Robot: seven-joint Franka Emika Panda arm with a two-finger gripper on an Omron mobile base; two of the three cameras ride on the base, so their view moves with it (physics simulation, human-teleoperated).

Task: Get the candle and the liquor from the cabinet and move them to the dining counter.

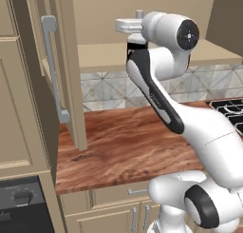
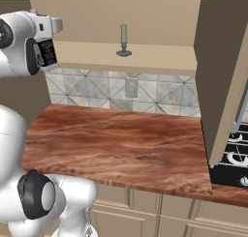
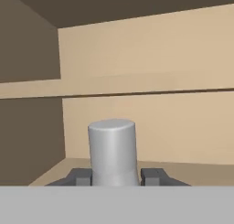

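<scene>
Liquor (image 3: 113, 150) sits between my jaws (image 3: 116, 176), nearly closed on its white cap, just in front of the cabinet (image 1: 57, 61) shelf. I should lift it straight, draw back clear of the open doors, and keep it upright. My arm reaches high, hand level toward the cabinet. Candle (image 2: 124, 40) stands farther along the shelf.

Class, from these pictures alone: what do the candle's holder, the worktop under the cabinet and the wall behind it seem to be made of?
The small dark grey candle holder looks like dull metal, judging by its even grey. The reddish-brown worktop looks like polished wood, showing streaky grain. The pale grey backsplash looks like glazed tile, showing a diamond pattern with seams.
</scene>
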